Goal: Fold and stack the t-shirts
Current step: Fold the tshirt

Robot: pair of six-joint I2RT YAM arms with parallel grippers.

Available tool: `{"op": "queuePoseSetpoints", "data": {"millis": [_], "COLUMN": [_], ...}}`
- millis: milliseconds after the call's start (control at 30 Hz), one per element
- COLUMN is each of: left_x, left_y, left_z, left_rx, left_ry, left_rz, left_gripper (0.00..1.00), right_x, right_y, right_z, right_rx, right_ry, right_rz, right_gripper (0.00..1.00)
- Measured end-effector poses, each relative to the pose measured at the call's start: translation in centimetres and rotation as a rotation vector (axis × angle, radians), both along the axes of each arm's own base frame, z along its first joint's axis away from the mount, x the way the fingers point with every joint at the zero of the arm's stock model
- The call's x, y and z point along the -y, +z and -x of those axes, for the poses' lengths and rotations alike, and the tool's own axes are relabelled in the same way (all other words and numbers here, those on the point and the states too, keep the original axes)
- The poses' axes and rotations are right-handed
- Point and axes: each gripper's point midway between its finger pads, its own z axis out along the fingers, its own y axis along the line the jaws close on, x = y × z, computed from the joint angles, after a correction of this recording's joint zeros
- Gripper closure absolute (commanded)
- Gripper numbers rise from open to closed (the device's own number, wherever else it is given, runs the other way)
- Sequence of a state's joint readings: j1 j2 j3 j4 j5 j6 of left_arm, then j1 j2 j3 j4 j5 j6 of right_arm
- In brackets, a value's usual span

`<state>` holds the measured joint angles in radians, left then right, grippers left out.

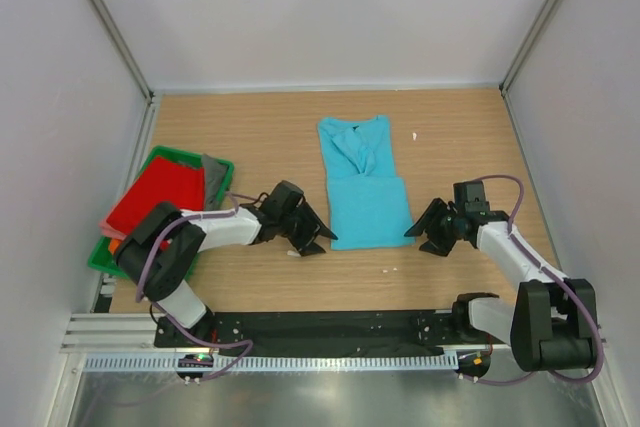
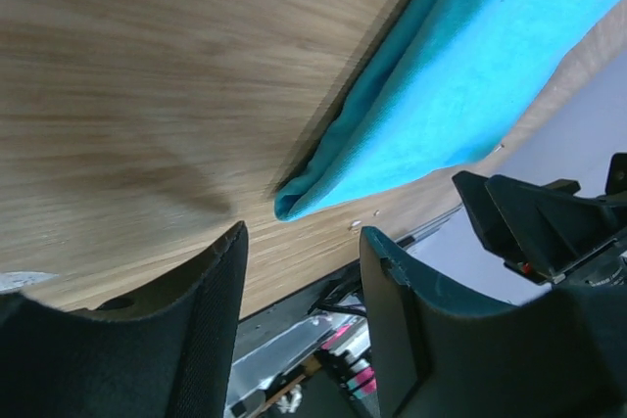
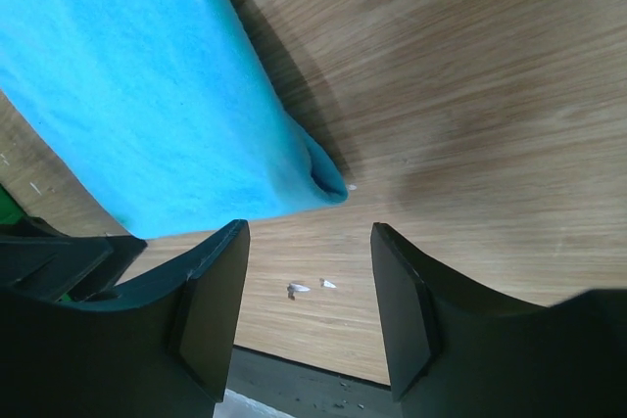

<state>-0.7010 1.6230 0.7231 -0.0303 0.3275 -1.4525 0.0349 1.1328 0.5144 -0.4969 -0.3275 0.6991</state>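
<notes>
A turquoise t-shirt lies on the wooden table, its lower part folded into a rectangle and its collar end rumpled at the far side. My left gripper sits just off the shirt's near-left corner, open and empty. In the left wrist view that folded corner lies just beyond the left gripper. My right gripper mirrors it at the near-right corner, open and empty. The right wrist view has the corner just ahead of the right gripper. A red t-shirt lies in the tray, with an orange edge under it.
A green plastic tray stands at the left edge of the table, with a grey cloth beside the red shirt. Small white flecks dot the wood near the front. White walls enclose the table on three sides.
</notes>
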Motion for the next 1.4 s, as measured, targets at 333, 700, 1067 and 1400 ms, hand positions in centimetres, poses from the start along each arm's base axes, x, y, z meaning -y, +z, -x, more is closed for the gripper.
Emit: {"op": "queuePoseSetpoints", "data": {"millis": [333,700,1067,1400], "left_x": [0.8,1.1,0.7,0.6], "left_y": [-1.1,-1.6,-2.1,-2.1], "left_z": [0.5,0.3,0.1,0.2], "left_rx": [-0.103,-0.148,-0.147,-0.136], "left_ry": [0.134,0.241,0.271,0.263], "left_rz": [0.035,0.096,0.083,0.081], "left_gripper": [0.56,0.66,1.00,1.00], "right_x": [0.0,0.0,-0.9,-1.3], "right_y": [0.1,-0.5,-1.4,-2.4], "right_z": [-0.5,0.0,-0.2,-0.9], "right_rx": [0.021,0.004,-0.029,-0.045], "right_ry": [-0.001,-0.004,-0.037,-0.020], "right_rz": [-0.008,-0.003,-0.073,-0.097], "right_gripper": [0.42,0.40,0.45,0.99]}}
